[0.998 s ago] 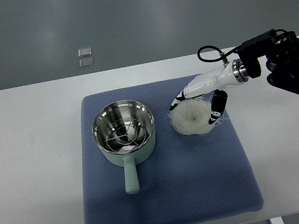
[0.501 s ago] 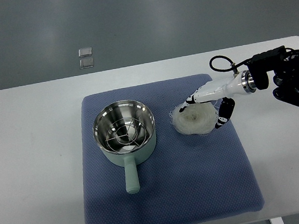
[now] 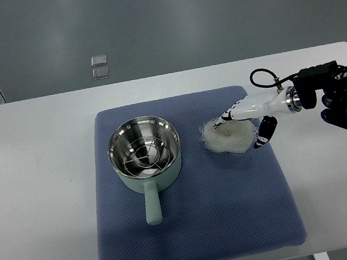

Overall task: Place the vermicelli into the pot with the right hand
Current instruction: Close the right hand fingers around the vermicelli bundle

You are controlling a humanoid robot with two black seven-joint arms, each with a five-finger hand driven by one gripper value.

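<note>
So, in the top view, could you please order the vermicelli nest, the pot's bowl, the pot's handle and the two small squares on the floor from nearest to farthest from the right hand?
From the right hand:
1. Vermicelli nest, directly under the fingers, on the blue mat.
2. Pot's bowl, to the left on the mat.
3. Pot's handle, lower left, pointing toward the robot.
4. Small squares, upper left, on the floor beyond the table.

R hand (image 3: pixel 248 124) reaching in from right edge, fingers spread, empty.

A round white vermicelli nest (image 3: pixel 227 138) lies right of the upright, mint-green, steel-lined pot (image 3: pixel 144 153).
</note>
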